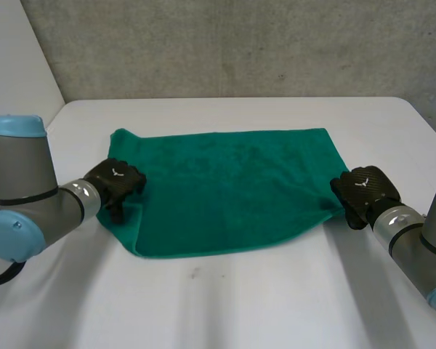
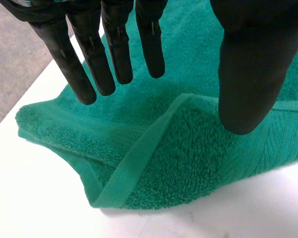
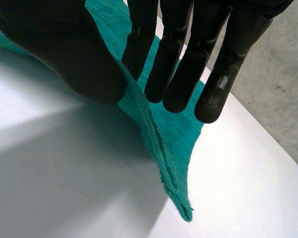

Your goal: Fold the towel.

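Observation:
A green towel (image 1: 232, 189) lies flat on the white table (image 1: 240, 305), doubled over, its layered edges nearest me. My left hand (image 1: 115, 182) is at the towel's left edge. In the left wrist view its fingers (image 2: 116, 49) are straight and spread from the thumb, hovering just above a turned-over corner of the towel (image 2: 188, 163), holding nothing. My right hand (image 1: 363, 190) is at the towel's right edge. There the thumb (image 3: 64, 54) and straight fingers pinch the towel's edge (image 3: 169, 144), lifted slightly off the table, with a corner hanging past the fingertips.
A grey concrete wall (image 1: 240, 43) stands behind the table. The table's left edge (image 1: 54, 116) runs close to my left arm, and its right edge (image 3: 268, 148) lies a short way beyond the right hand. Bare white tabletop spreads in front of the towel.

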`<state>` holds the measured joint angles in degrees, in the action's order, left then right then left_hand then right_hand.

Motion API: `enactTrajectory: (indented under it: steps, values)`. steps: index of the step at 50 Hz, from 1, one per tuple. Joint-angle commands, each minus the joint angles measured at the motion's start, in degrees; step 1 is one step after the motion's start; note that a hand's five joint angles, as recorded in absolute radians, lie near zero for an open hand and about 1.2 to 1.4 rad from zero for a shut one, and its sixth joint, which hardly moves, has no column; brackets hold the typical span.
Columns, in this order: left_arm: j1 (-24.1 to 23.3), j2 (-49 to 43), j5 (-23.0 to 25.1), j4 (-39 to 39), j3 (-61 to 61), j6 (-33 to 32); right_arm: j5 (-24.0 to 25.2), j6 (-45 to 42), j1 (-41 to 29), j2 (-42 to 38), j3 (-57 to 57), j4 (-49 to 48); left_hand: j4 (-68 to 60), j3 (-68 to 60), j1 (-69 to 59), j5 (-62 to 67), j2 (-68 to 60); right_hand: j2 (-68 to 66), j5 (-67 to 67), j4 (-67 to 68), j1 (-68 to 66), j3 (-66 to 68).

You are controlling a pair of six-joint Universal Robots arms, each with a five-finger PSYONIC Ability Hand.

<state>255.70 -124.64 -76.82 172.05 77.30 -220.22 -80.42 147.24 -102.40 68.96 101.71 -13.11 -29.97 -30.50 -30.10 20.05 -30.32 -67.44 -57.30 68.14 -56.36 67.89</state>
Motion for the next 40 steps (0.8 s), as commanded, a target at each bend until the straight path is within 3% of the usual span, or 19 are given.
enactTrajectory:
  steps: [1, 15, 18, 19, 20, 23, 30, 35, 40]
  values:
    - [-0.1, -3.2, -0.5, 0.3, -1.2, -3.1, 0.0, 0.0, 0.0, 0.0, 0.0, 0.0, -1.4, -0.9, -1.3, 1.4, -1.1, -12.6, -12.7, 11.9, -23.6, 12.1]
    - [-0.4, -5.5, -1.2, 0.1, -2.5, -3.5, 0.0, -0.1, 0.1, 0.0, -0.1, 0.0, -8.5, -8.0, -8.4, 8.4, -8.1, -12.6, -12.7, 11.9, -23.6, 12.1]
    - [-0.4, -5.4, -1.5, 0.2, -2.4, -3.4, 0.0, -0.1, 0.1, -0.1, -0.1, -0.1, -25.1, -24.5, -24.9, 25.0, -24.7, -12.6, -12.7, 11.9, -23.6, 12.1]
    - [-0.4, -5.4, -1.5, 0.2, -2.4, -3.4, 0.0, -0.1, 0.1, -0.1, -0.1, -0.1, -25.2, -24.6, -25.0, 25.1, -24.8, -12.6, -12.7, 11.9, -23.6, 12.1]
    - [-0.5, -4.9, -1.6, 0.2, -2.2, -3.2, 0.0, -0.1, 0.1, -0.1, -0.1, -0.1, -42.8, -42.3, -42.7, 42.7, -42.5, -12.6, -12.7, 11.9, -23.6, 12.1]
    - [-0.6, -4.5, -1.7, 0.4, -1.8, -3.1, 0.0, -0.1, 0.1, -0.1, -0.2, -0.1, -50.0, -49.5, -49.9, 49.9, -49.7, -12.6, -12.7, 11.9, -23.6, 12.1]
    - [-0.5, -0.2, -4.1, 0.7, 1.3, -2.8, -0.4, -0.1, 0.5, 0.0, -0.6, 0.0, -50.0, -49.5, -49.9, 50.0, -49.7, -12.6, -12.7, 11.9, -23.6, 12.1]
    - [1.3, 9.0, -5.3, 0.8, 9.1, -0.9, -0.9, -0.6, 0.7, 0.8, -1.5, 1.1, -50.0, -49.5, -49.9, 50.0, -49.7, -12.6, -12.7, 11.9, -23.6, 12.1]
    - [5.0, 19.3, -5.0, 0.7, 21.2, 2.3, -0.9, -7.8, 0.9, 4.1, -3.3, 10.3, -50.0, -49.5, -49.9, 50.0, -49.7, -12.6, -12.7, 11.9, -23.6, 12.1]
